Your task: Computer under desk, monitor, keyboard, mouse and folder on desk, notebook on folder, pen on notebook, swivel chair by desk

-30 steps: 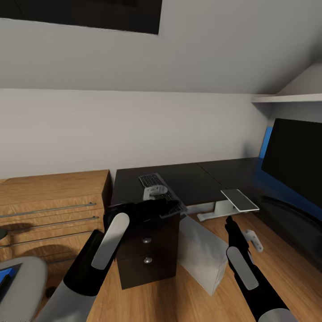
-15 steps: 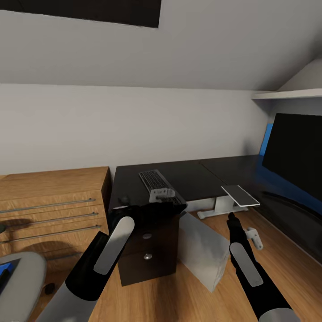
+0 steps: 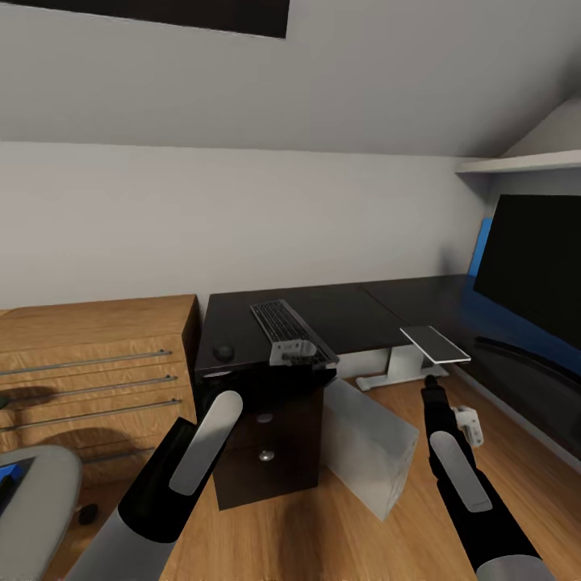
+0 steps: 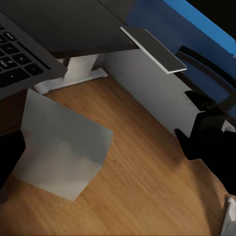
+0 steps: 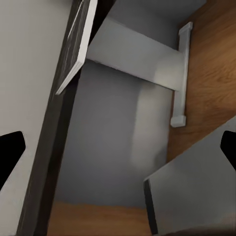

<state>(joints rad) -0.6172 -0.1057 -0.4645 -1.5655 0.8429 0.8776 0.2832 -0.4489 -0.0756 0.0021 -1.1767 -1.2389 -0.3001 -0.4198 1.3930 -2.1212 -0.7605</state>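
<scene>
The black keyboard (image 3: 284,325) lies on the black desk (image 3: 355,311), its near end over the front edge above the drawers. My left gripper (image 3: 305,365) sits at that near end, open; one dark finger (image 4: 10,157) shows at the frame's edge beside the keyboard (image 4: 22,51). A small dark mouse (image 3: 223,352) rests to the keyboard's left. The light-grey computer (image 3: 367,448) lies tilted on the floor right of the drawers. The monitor (image 3: 537,270) stands at far right. My right gripper (image 3: 432,384) hangs open above the floor. The swivel chair (image 3: 36,504) with the blue folder (image 3: 12,494) is at lower left.
A wooden chest (image 3: 97,355) with long bar handles stands left of the desk. A thin flat grey panel (image 3: 436,343) juts out over a white desk leg (image 3: 395,369). Bare wooden floor (image 3: 524,452) lies between the computer and the desk's right wing.
The head view has shifted, so the whole scene sits higher. My left arm has drawn back a little, uncovering the mouse. The keyboard has stayed put on the desk.
</scene>
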